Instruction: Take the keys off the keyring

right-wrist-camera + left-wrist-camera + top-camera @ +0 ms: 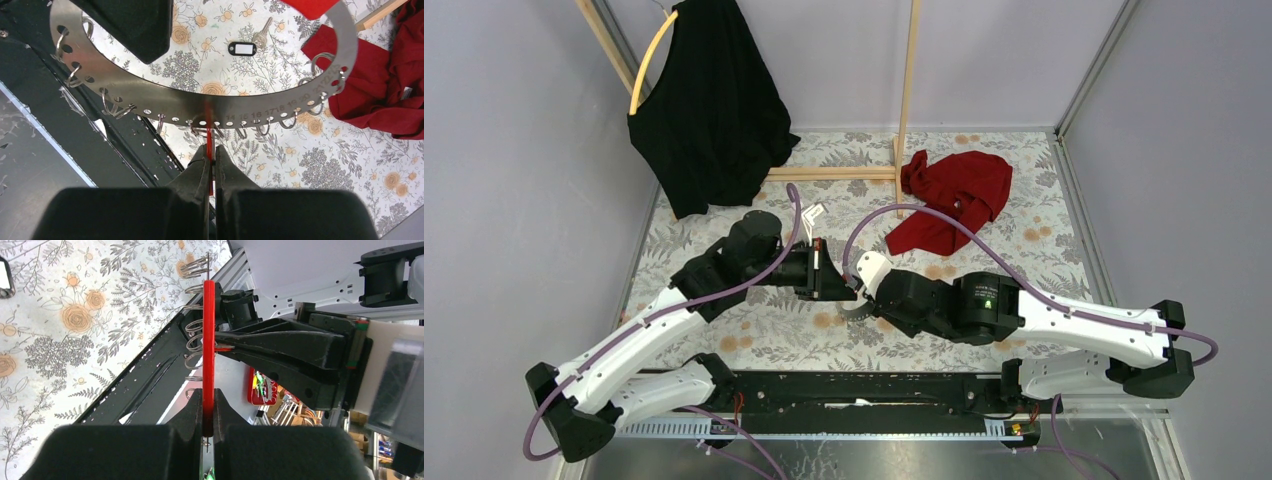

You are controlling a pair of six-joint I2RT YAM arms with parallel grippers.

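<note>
Keyring (165,102): it's up in the air between the two arms, above the floral table (300,165). It's really a curved metal band with numbered holes, little split rings (263,127) through a lot of them, plus a red stretch.
Left gripper (208,401): jaws clamped tight on that red stretch, which shows edge-on in its own camera. My read is that it's just the anchor, holding the band steady so the other side has something to pull against.
Right gripper (210,152): jaws closed flat on a thin red tab (209,135) hanging off one ring on the band's lower edge. Can't tell if there's a key blade behind it.
Why this pose: the band faces the right wrist camera broadside, so the rings dangle free and one can be singled out.
Loose key (262,36): a silver one with a black oblong tag (242,48), lying on the table well apart from the band. That one looks done.
Red cloth (395,75): off to the side, not involved.
Next, I reckon: the tab needs walking round its ring's coil. A straight yank would probably just drag the band.
</note>
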